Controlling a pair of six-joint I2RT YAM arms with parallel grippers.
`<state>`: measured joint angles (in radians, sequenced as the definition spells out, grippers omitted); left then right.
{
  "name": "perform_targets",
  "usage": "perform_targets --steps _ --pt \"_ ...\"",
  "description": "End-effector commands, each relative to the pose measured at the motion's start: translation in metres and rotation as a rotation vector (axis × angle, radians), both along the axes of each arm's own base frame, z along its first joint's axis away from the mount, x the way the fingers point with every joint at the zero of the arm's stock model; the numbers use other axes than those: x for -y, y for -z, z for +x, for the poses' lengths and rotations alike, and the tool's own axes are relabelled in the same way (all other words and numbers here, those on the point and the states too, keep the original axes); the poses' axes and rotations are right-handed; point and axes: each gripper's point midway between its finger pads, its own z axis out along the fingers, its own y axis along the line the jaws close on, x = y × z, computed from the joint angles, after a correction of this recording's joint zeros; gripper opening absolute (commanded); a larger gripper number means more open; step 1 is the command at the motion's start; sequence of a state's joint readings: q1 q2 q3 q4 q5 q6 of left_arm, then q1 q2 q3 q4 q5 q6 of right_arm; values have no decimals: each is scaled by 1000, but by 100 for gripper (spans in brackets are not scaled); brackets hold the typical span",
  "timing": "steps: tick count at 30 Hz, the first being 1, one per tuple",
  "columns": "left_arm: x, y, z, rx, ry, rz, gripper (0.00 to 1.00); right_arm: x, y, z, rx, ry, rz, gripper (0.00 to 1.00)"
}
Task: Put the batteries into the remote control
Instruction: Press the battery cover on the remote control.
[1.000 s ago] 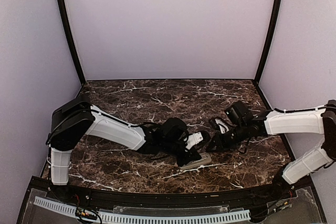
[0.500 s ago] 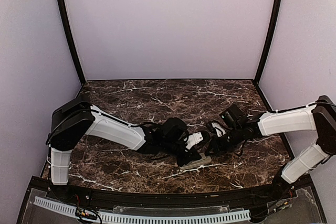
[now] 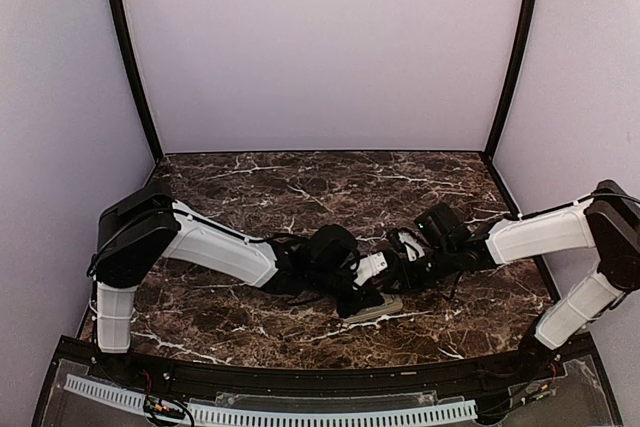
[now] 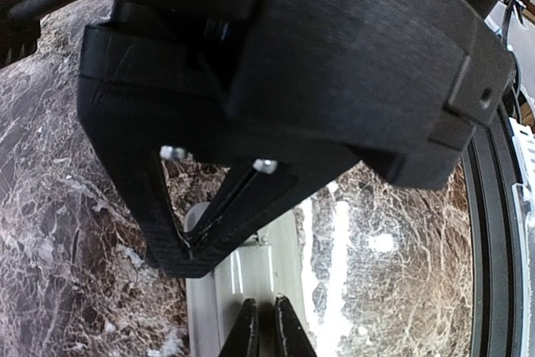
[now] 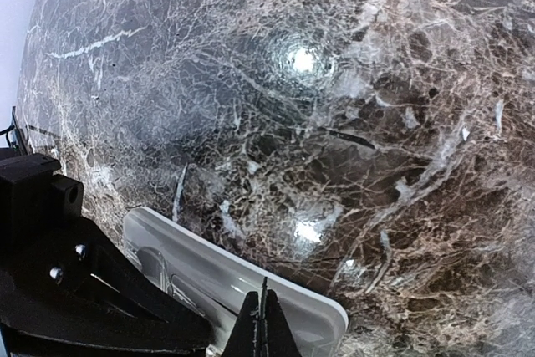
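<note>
On the dark marble table (image 3: 250,187), your remote control (image 3: 372,309) lies near the front edge, beneath both wrists. Your left gripper (image 4: 266,334) hangs over it, fingers nearly together. Your right gripper (image 5: 264,323) is pinched closed, apparently empty. No batteries show anywhere, so you cannot confirm any are loaded.

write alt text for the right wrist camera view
A light grey remote control lies on a dark marble table, seen from close above. The right tool, fingertips together, points at the remote near one end; the black left tool covers the other end.
</note>
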<state>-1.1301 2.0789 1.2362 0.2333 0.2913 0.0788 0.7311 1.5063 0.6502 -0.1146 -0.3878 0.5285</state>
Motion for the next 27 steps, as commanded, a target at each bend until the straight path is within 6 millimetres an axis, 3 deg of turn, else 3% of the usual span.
perform_targets --steps 1,8,12,19,27 --pt "-33 46 -15 -76 -4 182 3 14 24 -37 -111 -52 -69 0" --pt "-41 56 -21 -86 19 231 0 6 -10 -25 -56 -52 -43 0" --pt "-42 60 -22 -95 22 247 0 10 -29 -18 -17 -37 -74 5" --pt "-41 62 -21 -97 16 256 0 23 -19 -27 -59 -14 -126 11" --pt "-41 62 -21 -99 17 256 0 15 -11 -20 -60 -29 -124 12"
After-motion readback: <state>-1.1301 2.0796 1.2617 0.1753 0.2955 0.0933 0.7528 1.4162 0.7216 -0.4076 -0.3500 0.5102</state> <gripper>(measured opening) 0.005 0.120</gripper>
